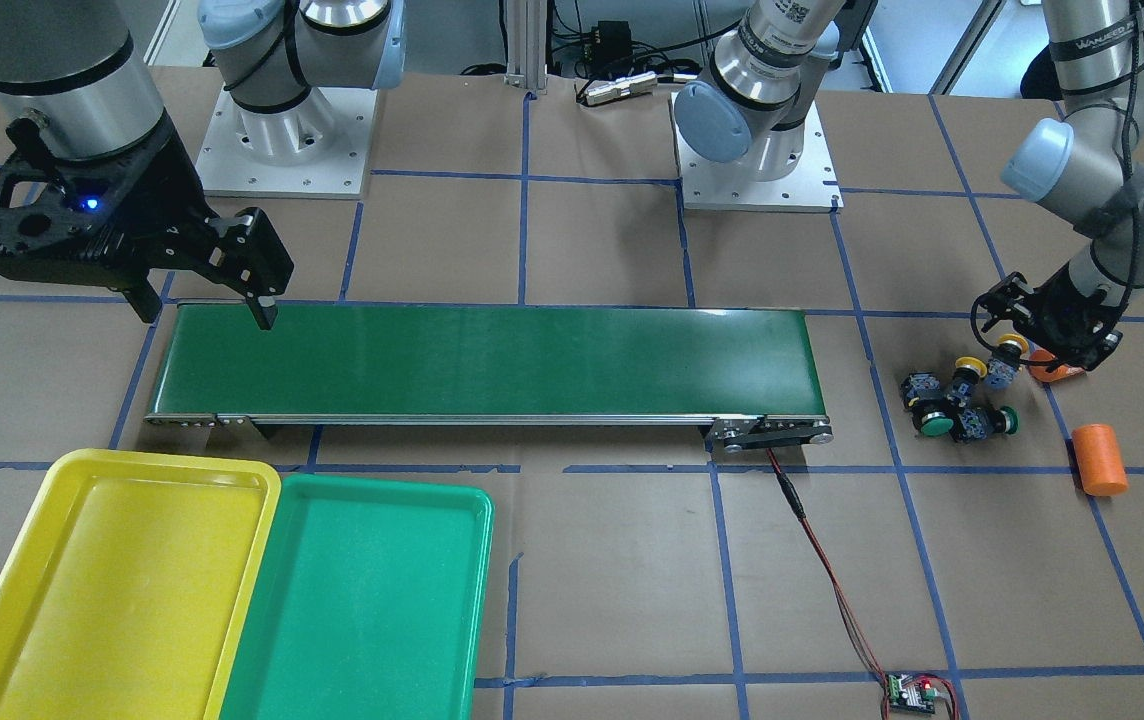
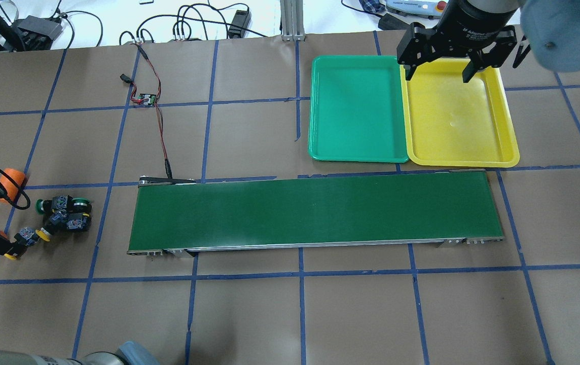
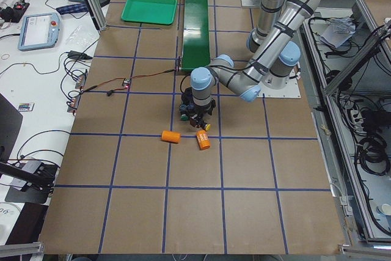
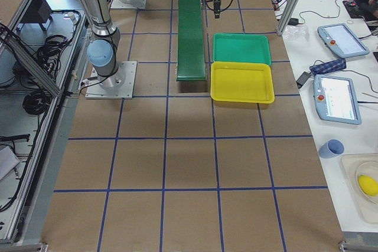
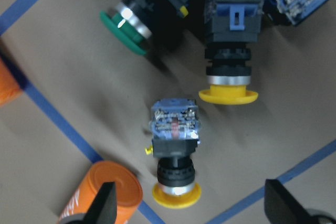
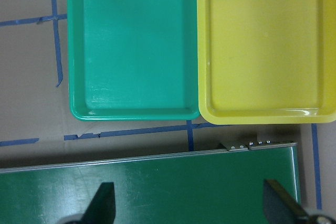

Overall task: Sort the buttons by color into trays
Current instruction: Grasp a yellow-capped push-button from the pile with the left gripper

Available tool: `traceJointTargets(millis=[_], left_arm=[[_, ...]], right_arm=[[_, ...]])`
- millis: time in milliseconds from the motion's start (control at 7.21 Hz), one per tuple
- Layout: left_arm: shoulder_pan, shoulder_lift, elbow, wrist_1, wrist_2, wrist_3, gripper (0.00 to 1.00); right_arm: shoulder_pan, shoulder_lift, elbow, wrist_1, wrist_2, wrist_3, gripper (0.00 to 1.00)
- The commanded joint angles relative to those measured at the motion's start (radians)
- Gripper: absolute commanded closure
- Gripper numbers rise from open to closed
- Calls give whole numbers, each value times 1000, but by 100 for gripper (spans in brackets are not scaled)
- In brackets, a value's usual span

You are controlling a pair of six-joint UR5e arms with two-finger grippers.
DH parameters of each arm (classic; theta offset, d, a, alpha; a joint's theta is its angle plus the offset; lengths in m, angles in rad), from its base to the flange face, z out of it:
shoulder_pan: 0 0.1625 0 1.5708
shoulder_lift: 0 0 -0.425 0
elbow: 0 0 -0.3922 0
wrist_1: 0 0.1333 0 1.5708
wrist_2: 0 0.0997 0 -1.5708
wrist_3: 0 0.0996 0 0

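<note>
Conveyor belt (image 1: 482, 360) mid-table; yellow tray (image 1: 122, 590) and green tray (image 1: 372, 600) touch side by side near one end. I read the right gripper (image 1: 204, 308) over that end, spread wide and empty. The left gripper (image 5: 191, 208) is also wide and empty, above one yellow-capped button (image 5: 176, 150). All four buttons (image 1: 957, 400) lie clustered on the table beyond the belt's other end.

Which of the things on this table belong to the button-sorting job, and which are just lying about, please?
Belonging to the job:
two yellow-capped buttons
two green-capped buttons
yellow tray
green tray

Just lying about:
two orange cylinders
small controller board with its red wire
conveyor belt, which the task does not name, though it might serve for transfer
</note>
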Motion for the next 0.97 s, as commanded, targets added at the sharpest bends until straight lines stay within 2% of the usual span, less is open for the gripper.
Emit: traceJointTargets(millis=[0, 139, 277, 416, 554, 693, 832], left_arm=[[-3, -46, -3, 60, -3, 71, 4], [-3, -60, -4, 76, -25, 75, 4], [-4, -68, -4, 98, -50, 85, 25], [-7, -68, -6, 104, -53, 113, 61], [-12, -62, -7, 104, -55, 115, 93], [-17, -33, -3, 94, -52, 95, 100], [-21, -2, 3, 83, -55, 60, 100]], right_arm=[[-1, 0, 0, 1, 0, -1, 0], [-1, 0, 0, -1, 0, -1, 0], [-1, 0, 0, 1, 0, -1, 0], [-1, -2, 2, 1, -2, -1, 0], [-1, -2, 2, 1, -2, -1, 0], [-1, -2, 2, 1, -2, -1, 0], [-1, -2, 2, 1, -2, -1, 0]])
